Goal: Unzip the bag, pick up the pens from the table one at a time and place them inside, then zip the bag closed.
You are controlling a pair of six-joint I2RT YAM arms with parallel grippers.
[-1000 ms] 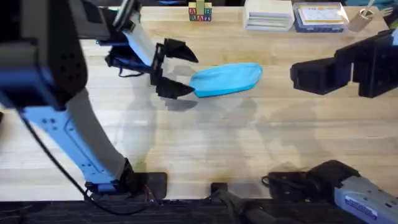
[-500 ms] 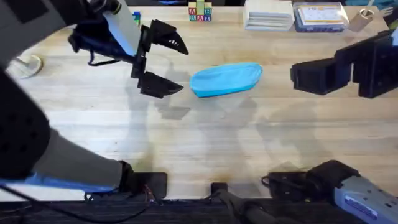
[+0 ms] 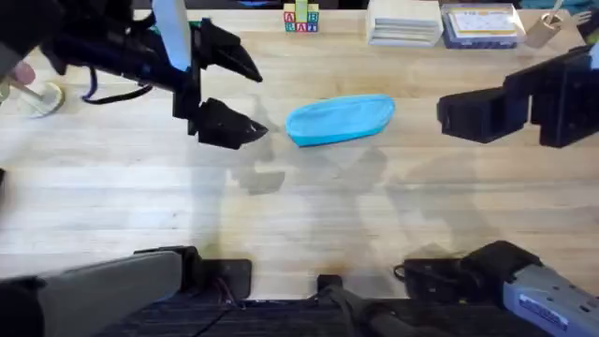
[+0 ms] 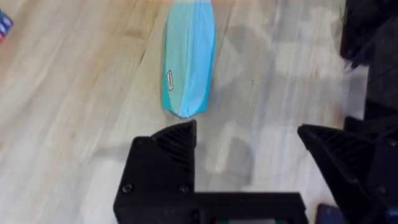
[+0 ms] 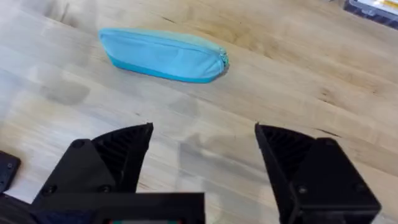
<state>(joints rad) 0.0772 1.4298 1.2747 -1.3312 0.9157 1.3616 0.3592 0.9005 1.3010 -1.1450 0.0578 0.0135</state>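
Two arm bases sit at the near edge of the table (image 3: 309, 234), which you see as light wood-grain board. The left arm reaches up and across the left half. Its left gripper (image 3: 229, 94) hangs above the surface just left of the bag, jaws spread wide, with nothing between them. In the left wrist view you see the same black fingers (image 4: 165, 162) parted, bare table in the gap.

The bag (image 3: 339, 119) lies flat near the table's middle. It is a light-blue oblong pouch. Its long axis runs left to right in the overhead view, tilted slightly so that the right end sits a little farther from you. The left end points toward the left gripper, near it but not touching. In the right wrist view the zipper line runs along the upper edge of the bag (image 5: 163, 54) and is closed along its whole visible length.

A small white label sits on the bag's side in the left wrist view (image 4: 169, 80); its writing is too small to read.

The right gripper (image 3: 477, 114) hovers well to the right of the bag, level with it. Its fingers (image 5: 115, 155) stand wide apart and hold nothing.

At the far edge you find a set of lettered toy blocks (image 3: 300, 17), a stack of white books (image 3: 404, 22) and a blue box (image 3: 481, 24). Nothing lies between either gripper and the bag.
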